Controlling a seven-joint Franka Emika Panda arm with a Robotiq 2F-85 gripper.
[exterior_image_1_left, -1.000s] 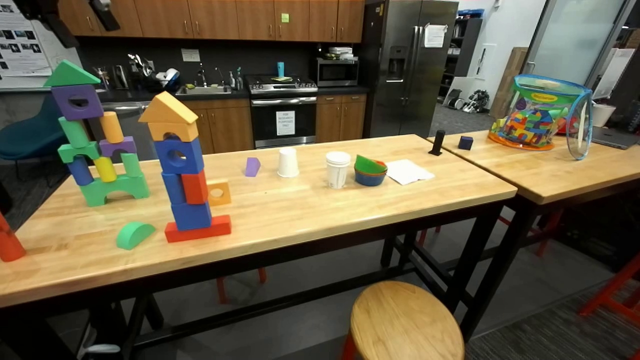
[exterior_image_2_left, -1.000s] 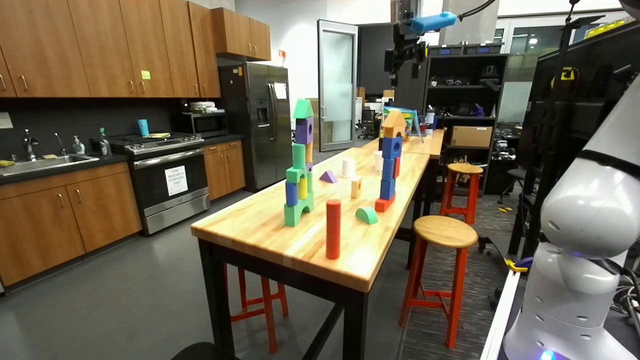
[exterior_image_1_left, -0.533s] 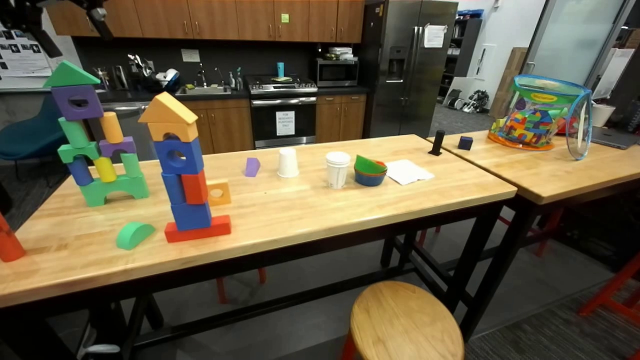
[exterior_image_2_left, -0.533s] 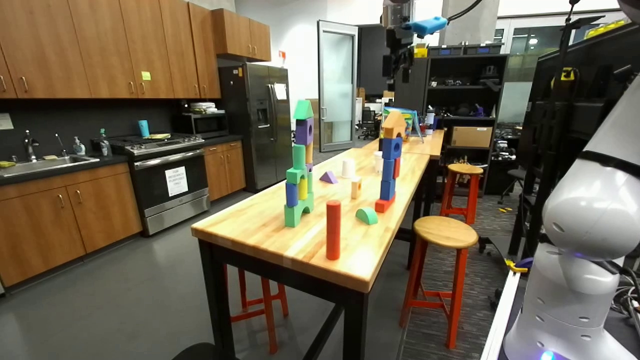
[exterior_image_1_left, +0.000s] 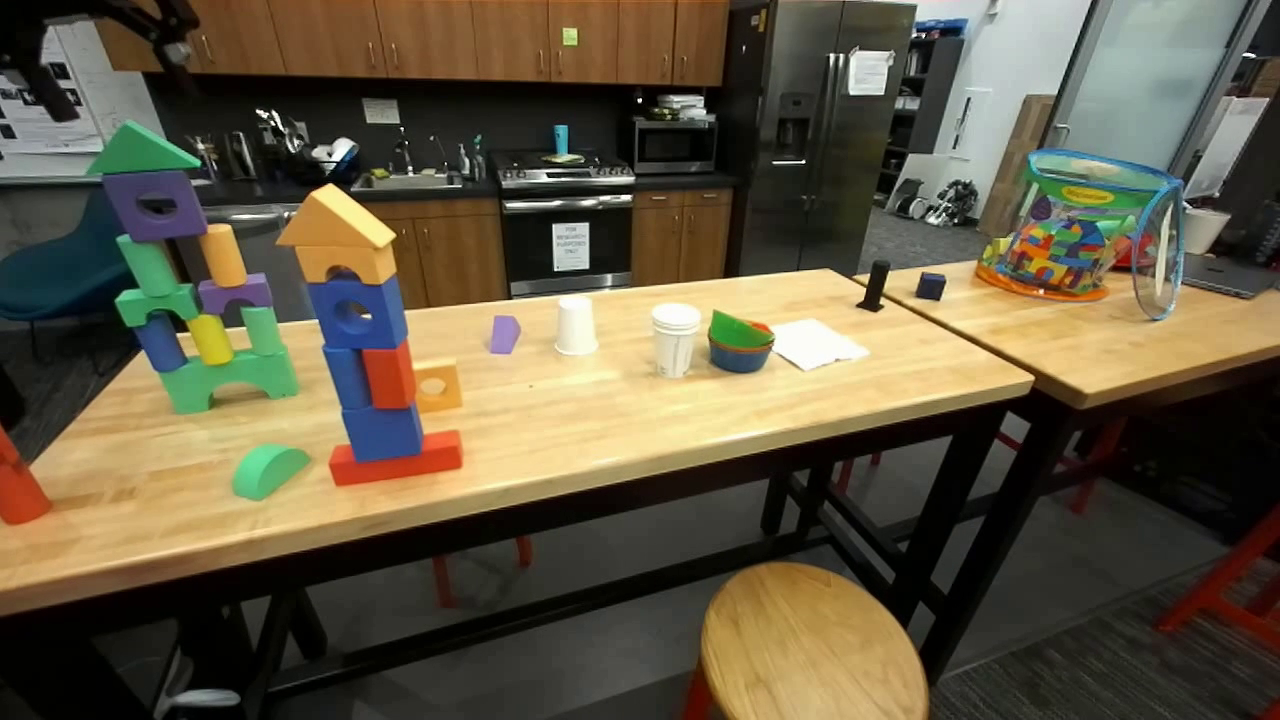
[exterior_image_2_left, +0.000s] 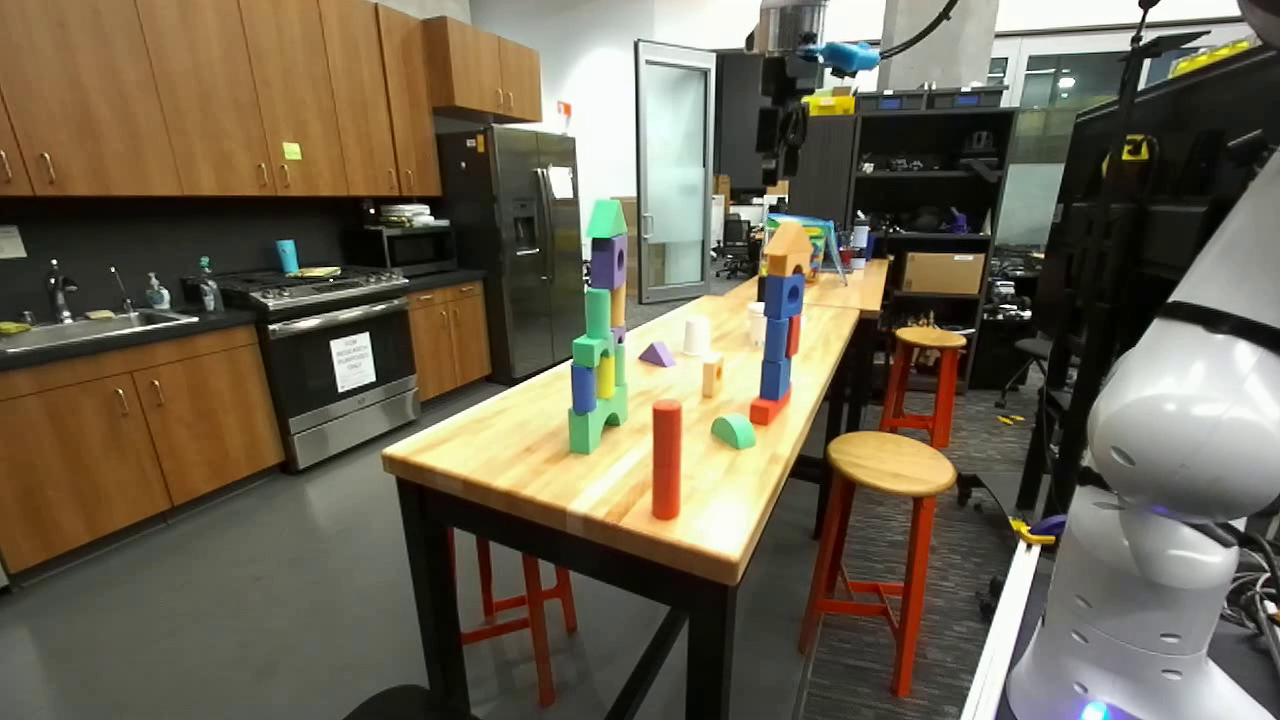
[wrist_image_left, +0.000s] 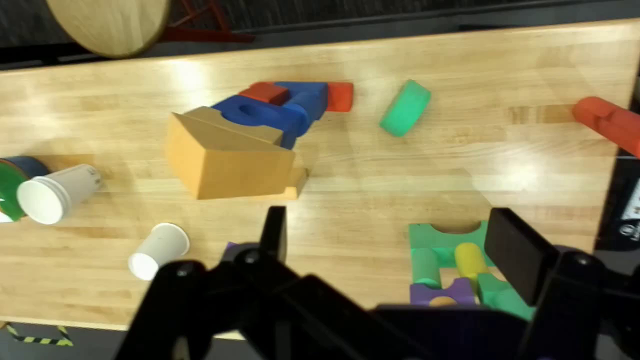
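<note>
My gripper (wrist_image_left: 390, 222) stands open above the table with nothing between its fingers; in both exterior views it hangs high, level with or over the tower tops (exterior_image_1_left: 120, 95) (exterior_image_2_left: 780, 172). Below it in the wrist view, a tower with a green arch base (wrist_image_left: 435, 237) is partly hidden by the gripper body. That tower carries a purple holed block (exterior_image_1_left: 155, 205) and a green triangle (exterior_image_1_left: 145, 148) on top. A blue-and-red tower (exterior_image_1_left: 360, 315) with an orange roof block (wrist_image_left: 240, 170) stands beside it. A green half-round block (wrist_image_left: 406, 107) lies on the table.
A red column (exterior_image_2_left: 667, 460) stands near the table end. An orange holed block (exterior_image_1_left: 438, 387), purple wedge (exterior_image_1_left: 505, 334), upturned white cup (exterior_image_1_left: 576, 325), stacked white cups (exterior_image_1_left: 676, 340) and bowls (exterior_image_1_left: 740, 358) share the table. Stools (exterior_image_2_left: 890, 463) stand alongside.
The gripper has shifted left and slightly down in both exterior views, turning a little. It has stayed open. The towers and loose blocks have not moved.
</note>
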